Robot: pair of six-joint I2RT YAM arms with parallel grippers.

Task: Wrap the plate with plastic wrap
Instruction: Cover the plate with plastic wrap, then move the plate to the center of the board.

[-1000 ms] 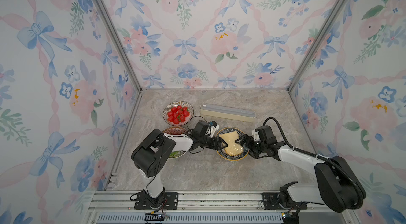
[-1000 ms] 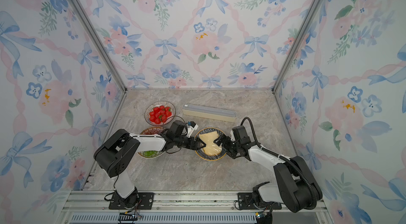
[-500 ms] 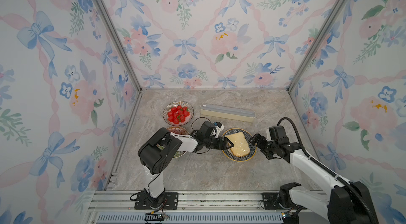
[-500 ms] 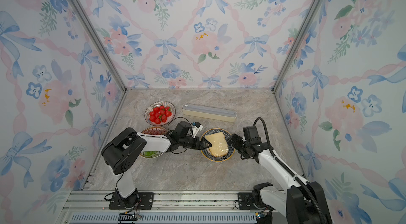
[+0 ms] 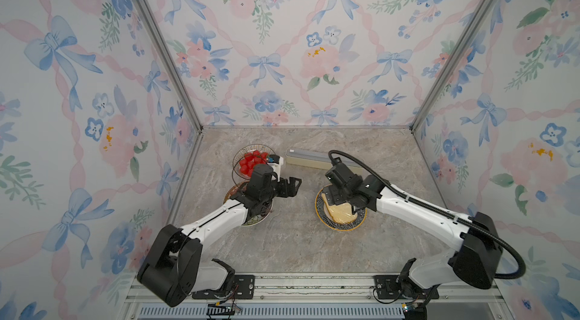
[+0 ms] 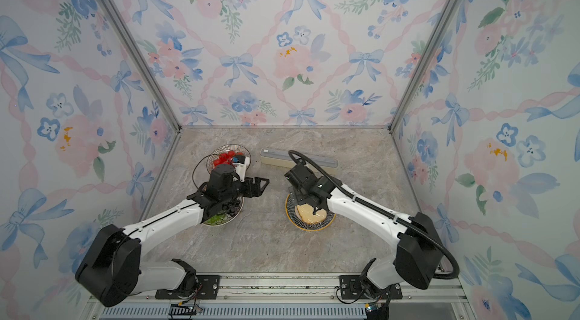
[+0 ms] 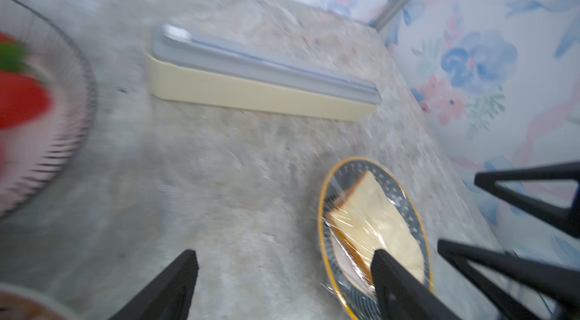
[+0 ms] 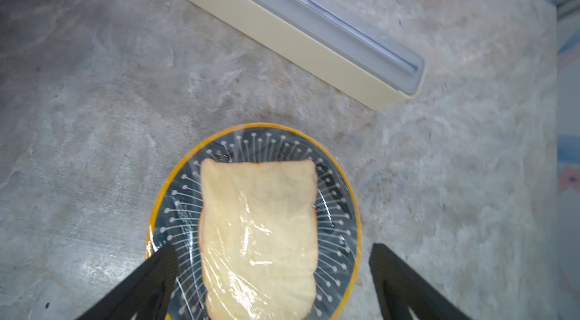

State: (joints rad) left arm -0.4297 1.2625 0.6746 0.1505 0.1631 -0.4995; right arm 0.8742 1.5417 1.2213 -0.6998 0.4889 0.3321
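Note:
The plate (image 5: 328, 224) (image 6: 295, 222), dark with an orange rim, holds a slice of bread. Glossy, crinkled plastic wrap (image 8: 251, 233) lies stretched over bread and plate (image 8: 276, 145). My right gripper (image 5: 343, 203) (image 8: 273, 251) hovers open above the plate, its fingers astride it and touching nothing. To the left of the plate (image 7: 408, 208), my left gripper (image 5: 293, 185) (image 7: 284, 258) is raised and open, with nothing in it. The wrap's cream box (image 5: 309, 158) (image 8: 298, 26) with a grey-blue top lies behind the plate.
A wire-pattern bowl of strawberries (image 5: 251, 158) stands at the back left. A second bowl with greens (image 5: 255, 219) sits under my left arm. Floral walls close in the marble table (image 5: 298, 249) on three sides.
Both grippers have left the plate's sides. The left one drew back to the left and rose; the right one lifted above the plate. The plate shifted slightly right.

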